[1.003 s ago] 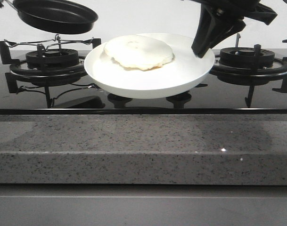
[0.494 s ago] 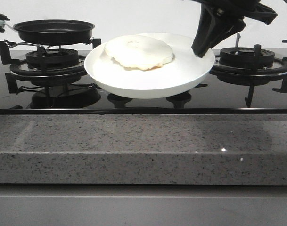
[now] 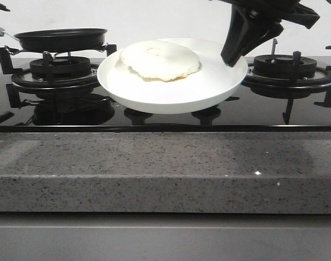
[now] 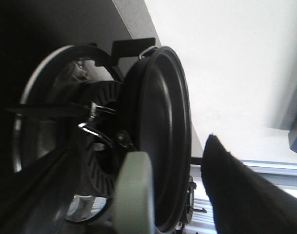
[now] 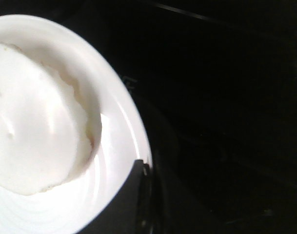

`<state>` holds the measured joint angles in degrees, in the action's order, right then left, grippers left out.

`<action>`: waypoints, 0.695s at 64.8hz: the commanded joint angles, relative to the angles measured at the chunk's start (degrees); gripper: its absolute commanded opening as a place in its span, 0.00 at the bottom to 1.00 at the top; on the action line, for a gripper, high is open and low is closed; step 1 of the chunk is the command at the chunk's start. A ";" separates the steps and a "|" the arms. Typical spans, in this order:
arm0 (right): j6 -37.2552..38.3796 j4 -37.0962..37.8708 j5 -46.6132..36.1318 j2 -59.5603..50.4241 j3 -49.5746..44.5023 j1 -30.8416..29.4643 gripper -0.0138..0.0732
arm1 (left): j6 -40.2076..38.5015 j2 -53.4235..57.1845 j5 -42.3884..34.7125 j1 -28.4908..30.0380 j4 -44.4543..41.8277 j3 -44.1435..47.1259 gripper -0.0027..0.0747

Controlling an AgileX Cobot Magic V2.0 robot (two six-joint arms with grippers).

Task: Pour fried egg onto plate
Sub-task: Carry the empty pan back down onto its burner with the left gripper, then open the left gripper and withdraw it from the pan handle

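Front view showed you the grey speckled counter [image 3: 165, 174] filling the lower half of the frame, with the black glass hob [image 3: 170, 117] across the middle behind it. Your plate [image 3: 176, 84] hung at centre frame above the hob, clear of the glass, held by its right rim in your right gripper [image 3: 234, 57], which was closed on that rim. The fried egg [image 3: 160, 60] lay flat on the plate, toward its upper left part. At upper left of the frame the black frying pan [image 3: 62, 39] sat level over the left burner [image 3: 59, 73]; whether it touched the grate could not be told. The right burner [image 3: 287, 68] stood at the right, behind the plate's edge.

Your left wrist view showed the pan [image 4: 163, 141] edge-on with its pale green handle [image 4: 134, 195] at lower centre. Your left gripper's jaws were well open; whether they were still moving was not clear enough for you to tell.
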<state>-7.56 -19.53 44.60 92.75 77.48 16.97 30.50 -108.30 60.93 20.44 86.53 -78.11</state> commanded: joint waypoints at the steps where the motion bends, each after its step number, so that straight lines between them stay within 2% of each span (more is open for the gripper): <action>1: -0.25 -1.43 -2.91 -2.48 1.65 0.00 0.08 | 0.31 3.13 2.34 1.63 2.41 -1.70 0.72; 23: -0.25 -1.43 -2.91 -2.48 1.65 0.00 0.08 | 0.31 5.06 6.82 8.89 1.64 -1.70 0.71; 32: -0.25 -1.43 -2.91 -2.48 1.65 0.00 0.08 | 2.68 8.48 6.60 9.56 0.45 -1.70 0.71; 37: -0.25 -1.43 -2.91 -2.48 1.65 0.00 0.08 | 3.40 11.40 5.79 8.87 -2.85 -1.70 0.71; 45: -0.25 -1.43 -2.91 -2.48 1.65 0.00 0.08 | 3.40 17.63 1.28 5.76 -14.04 -1.70 0.71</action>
<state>-7.56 -19.53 44.60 92.75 77.48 16.97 33.39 -97.25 63.33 28.23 75.49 -78.11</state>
